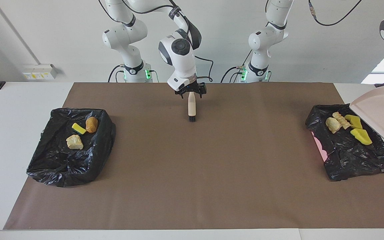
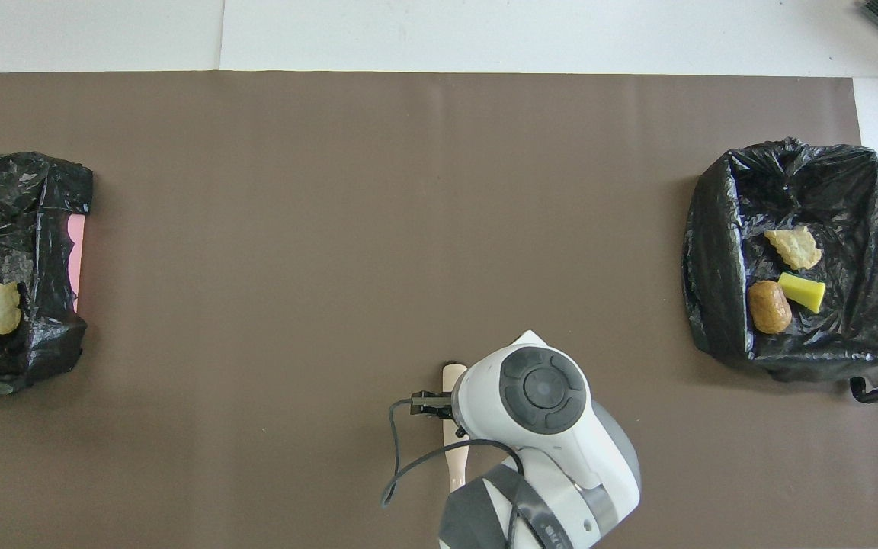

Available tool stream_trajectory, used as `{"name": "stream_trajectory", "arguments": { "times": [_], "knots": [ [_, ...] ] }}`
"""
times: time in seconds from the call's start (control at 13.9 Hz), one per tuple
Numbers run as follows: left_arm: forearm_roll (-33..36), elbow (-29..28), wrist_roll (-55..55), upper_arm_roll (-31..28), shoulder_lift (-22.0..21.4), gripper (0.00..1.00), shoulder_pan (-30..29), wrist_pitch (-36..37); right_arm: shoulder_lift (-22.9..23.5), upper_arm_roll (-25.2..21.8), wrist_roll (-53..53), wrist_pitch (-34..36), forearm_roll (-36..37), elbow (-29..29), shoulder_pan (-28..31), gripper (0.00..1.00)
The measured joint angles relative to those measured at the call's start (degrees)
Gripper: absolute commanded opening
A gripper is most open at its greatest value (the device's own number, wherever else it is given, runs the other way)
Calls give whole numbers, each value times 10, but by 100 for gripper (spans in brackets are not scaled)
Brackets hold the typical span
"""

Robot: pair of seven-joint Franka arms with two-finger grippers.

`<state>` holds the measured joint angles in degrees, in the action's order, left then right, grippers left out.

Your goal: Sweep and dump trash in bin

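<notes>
Open above the cream brush [image 1: 191, 108] on the brown mat [image 1: 198, 166], the right gripper [image 1: 191, 90] hangs between two black-lined bins, three trash scraps [image 1: 80, 132] in the bin [image 1: 68, 166] at the right arm's end, four scraps [image 1: 347, 126] in the other bin [image 1: 352, 156] under the tilted pink dustpan [image 1: 380, 111]; the left gripper is out of view.

1. We see a white table [image 1: 18, 110] under even indoor light, covered by a broad brown mat [image 1: 192, 173].
2. A plain white wall [image 1: 45, 33] rises at the robots' end, carrying a socket box [image 1: 39, 71].
</notes>
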<state>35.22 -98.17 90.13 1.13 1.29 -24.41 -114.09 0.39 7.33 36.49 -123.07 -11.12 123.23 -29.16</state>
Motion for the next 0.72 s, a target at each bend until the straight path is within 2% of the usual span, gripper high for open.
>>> {"name": "stream_trajectory", "arguments": {
  "times": [0.29, 0.72],
  "knots": [
    [-88, -6, -142, 3, -17, 0, 75, 109, 2, -2, -1, 0, 65, -49, 58, 100],
    [-191, -68, -469, 6, -42, 0, 227, 134, -7, -5, -45, 6, 81, -97, 175, 100]
  ]
}}
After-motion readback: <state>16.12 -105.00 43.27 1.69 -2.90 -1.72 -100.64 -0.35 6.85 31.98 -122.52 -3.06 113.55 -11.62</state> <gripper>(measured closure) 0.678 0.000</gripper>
